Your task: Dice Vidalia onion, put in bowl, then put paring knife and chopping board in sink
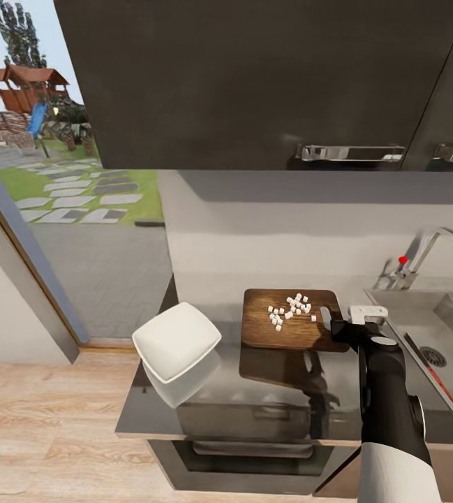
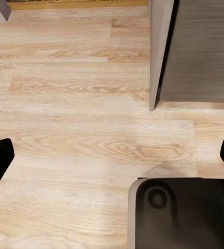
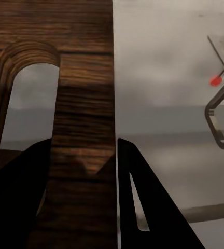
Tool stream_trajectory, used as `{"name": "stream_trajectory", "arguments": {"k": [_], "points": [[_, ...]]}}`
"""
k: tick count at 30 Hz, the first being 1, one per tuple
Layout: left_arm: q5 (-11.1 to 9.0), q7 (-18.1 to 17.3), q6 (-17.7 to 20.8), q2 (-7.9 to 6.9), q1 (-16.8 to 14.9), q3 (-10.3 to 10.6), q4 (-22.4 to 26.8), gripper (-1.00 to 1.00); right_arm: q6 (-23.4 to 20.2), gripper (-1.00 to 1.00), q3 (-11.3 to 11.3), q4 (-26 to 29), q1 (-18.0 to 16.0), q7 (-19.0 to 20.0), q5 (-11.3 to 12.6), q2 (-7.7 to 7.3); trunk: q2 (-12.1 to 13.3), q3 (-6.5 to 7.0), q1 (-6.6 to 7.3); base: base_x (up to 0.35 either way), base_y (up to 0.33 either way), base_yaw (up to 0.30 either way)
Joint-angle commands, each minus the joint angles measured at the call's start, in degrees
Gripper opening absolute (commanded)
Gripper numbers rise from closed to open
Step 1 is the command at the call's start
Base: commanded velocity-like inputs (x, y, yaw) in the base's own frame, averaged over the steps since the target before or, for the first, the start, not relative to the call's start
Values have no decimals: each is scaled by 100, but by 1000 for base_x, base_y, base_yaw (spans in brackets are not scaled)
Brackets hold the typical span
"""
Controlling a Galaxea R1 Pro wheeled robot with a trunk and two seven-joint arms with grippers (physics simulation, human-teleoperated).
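The right end effector (image 1: 338,325) is at the chopping board (image 1: 282,334), at its end nearest the sink (image 1: 421,318); in the right wrist view its two dark fingers (image 3: 18,197) straddle the board's edge beside the slot handle, closed about the wood as far as I can judge. The diced onion (image 1: 292,307) lies on the board, toward its far edge, and the bowl (image 1: 176,344) sits tilted at the tabletop's (image 1: 254,409) front left corner, apparently empty. So the step in hand looks like moving the dice into the bowl: next, carry the board over it and tip gently. The left end effector (image 2: 112,155) hangs spread wide over the floor (image 2: 65,104), holding nothing.
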State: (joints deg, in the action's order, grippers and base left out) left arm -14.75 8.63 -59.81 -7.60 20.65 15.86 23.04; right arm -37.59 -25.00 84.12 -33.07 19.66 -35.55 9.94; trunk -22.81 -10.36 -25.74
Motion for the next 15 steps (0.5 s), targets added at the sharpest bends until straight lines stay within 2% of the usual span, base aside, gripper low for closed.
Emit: {"name": "stream_trajectory", "arguments": {"k": [1, 6, 15], "points": [[-11, 59, -5, -6, 1, 49, 13, 100, -15, -100, -13, 8, -7, 56, -57, 6, -11, -1, -4, 0, 0, 0], [-10, 58, 0, -5, 1, 49, 12, 100, -12, -100, -7, 8, -10, 56, -57, 6, -11, 44, -4, 0, 86, 0], [-11, 59, 1, -7, 1, 49, 9, 100, -12, -100, -5, 8, -8, 56, -57, 6, -11, 125, -4, 0, 253, 0]]}}
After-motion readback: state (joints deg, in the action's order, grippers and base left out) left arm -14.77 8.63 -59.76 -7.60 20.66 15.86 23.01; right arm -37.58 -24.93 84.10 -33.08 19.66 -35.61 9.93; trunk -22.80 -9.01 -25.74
